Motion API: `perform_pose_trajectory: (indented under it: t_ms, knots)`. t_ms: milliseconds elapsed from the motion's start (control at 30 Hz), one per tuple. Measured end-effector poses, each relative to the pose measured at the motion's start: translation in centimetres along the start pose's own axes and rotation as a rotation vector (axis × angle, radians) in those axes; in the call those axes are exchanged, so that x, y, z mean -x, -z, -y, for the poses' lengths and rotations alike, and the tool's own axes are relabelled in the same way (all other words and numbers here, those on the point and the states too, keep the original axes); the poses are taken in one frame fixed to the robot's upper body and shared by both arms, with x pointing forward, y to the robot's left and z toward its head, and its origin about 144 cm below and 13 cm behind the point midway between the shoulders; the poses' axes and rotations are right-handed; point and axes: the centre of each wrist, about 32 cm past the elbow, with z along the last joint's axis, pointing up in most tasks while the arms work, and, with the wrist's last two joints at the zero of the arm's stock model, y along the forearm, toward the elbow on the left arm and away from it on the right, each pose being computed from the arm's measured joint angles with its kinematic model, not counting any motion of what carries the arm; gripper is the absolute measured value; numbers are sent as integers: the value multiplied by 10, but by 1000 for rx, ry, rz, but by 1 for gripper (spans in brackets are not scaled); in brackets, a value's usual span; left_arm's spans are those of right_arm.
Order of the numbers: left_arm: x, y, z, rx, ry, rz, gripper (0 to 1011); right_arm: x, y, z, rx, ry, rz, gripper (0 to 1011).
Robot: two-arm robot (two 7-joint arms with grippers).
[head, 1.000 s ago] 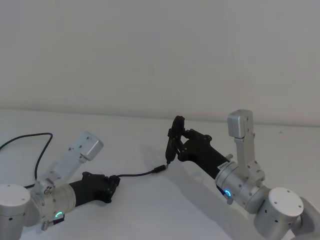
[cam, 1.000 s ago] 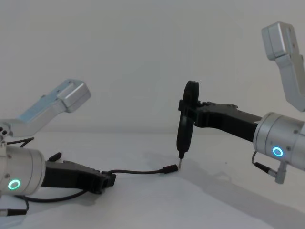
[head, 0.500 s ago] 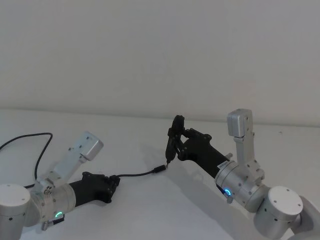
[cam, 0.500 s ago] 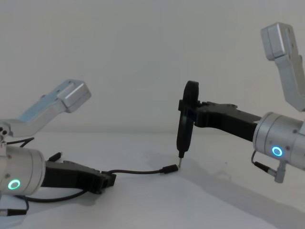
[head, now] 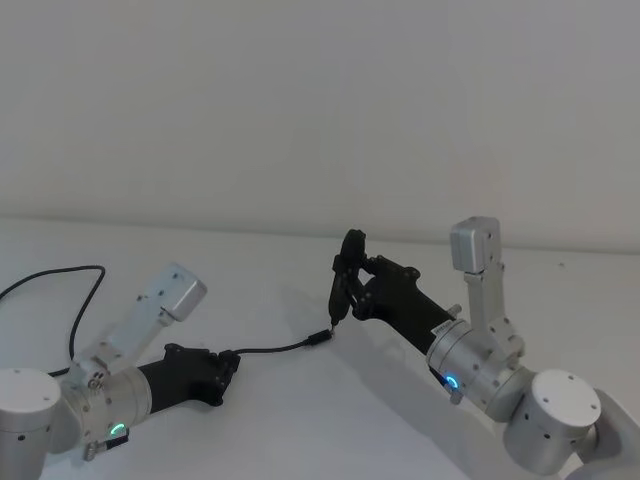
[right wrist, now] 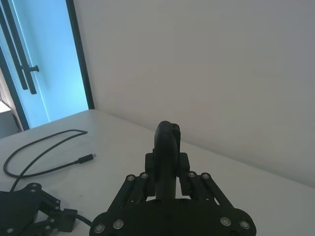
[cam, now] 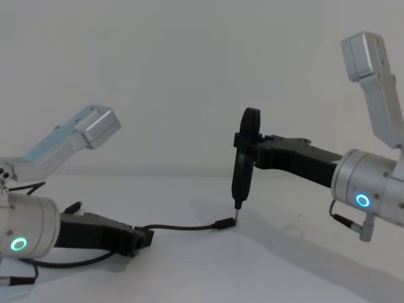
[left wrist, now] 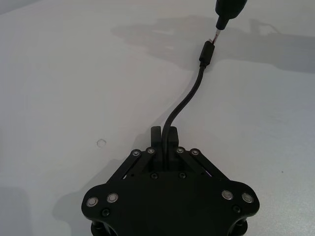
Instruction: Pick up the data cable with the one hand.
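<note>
Low on the smooth white worktop (head: 300,410), the left pincer (left wrist: 165,135) grips the thin black data cable (left wrist: 184,101); the right pincer (cam: 238,205) clamps a black screwdriver-like tool (cam: 243,161).

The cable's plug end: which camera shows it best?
The left wrist view: the data cable runs from the left gripper straight to its plug, seen close from above. Head and chest views show it small; the right wrist view shows the far end.
</note>
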Motion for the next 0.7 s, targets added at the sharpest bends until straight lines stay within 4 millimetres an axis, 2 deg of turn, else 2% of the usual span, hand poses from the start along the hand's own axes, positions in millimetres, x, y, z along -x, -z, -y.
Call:
perform_pose_trajectory:
  t_ms: [700]
  knots:
    - [0, 0, 0, 0, 0, 0, 64, -1, 3, -3, 6, -3, 2, 274]
